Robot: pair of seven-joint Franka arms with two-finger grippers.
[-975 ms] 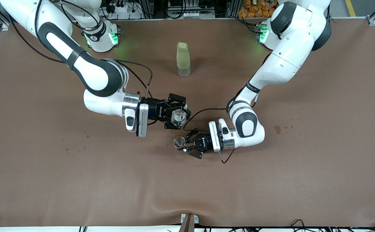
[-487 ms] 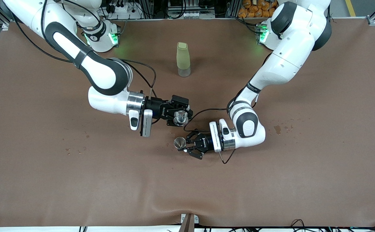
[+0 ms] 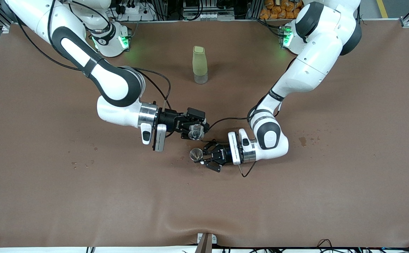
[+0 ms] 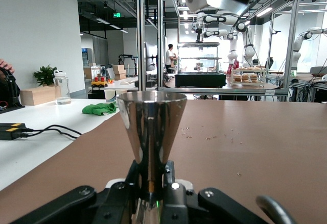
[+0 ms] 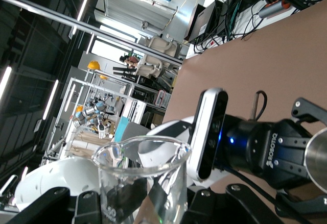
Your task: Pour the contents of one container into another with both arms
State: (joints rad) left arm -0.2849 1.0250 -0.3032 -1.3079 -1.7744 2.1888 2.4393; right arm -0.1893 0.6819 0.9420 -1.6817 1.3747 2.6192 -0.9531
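Note:
The tiny clear glass cup (image 3: 196,131) hangs tilted above the table, with my right gripper (image 3: 193,128) shut on it. In the right wrist view the cup (image 5: 140,178) fills the space between the black fingers (image 5: 41,208). Just below it in the front view, the silvery hourglass jigger (image 3: 196,154) stands upright with its mouth up, held at its narrow waist by my left gripper (image 3: 203,157). The left wrist view shows the jigger (image 4: 151,127) rising from the shut left gripper (image 4: 152,185). The cup's rim is a short way from the jigger's rim (image 5: 319,158), and they do not touch.
A tall pale-green bottle (image 3: 199,65) with a clear base stands on the brown table cover (image 3: 84,196), farther from the front camera than both grippers. Small dark stains (image 3: 302,141) mark the cover toward the left arm's end. A black cable (image 3: 225,120) loops between the two wrists.
My right arm has swung in and carried the glass cup a little closer to the jigger. The left arm and the jigger have barely shifted.

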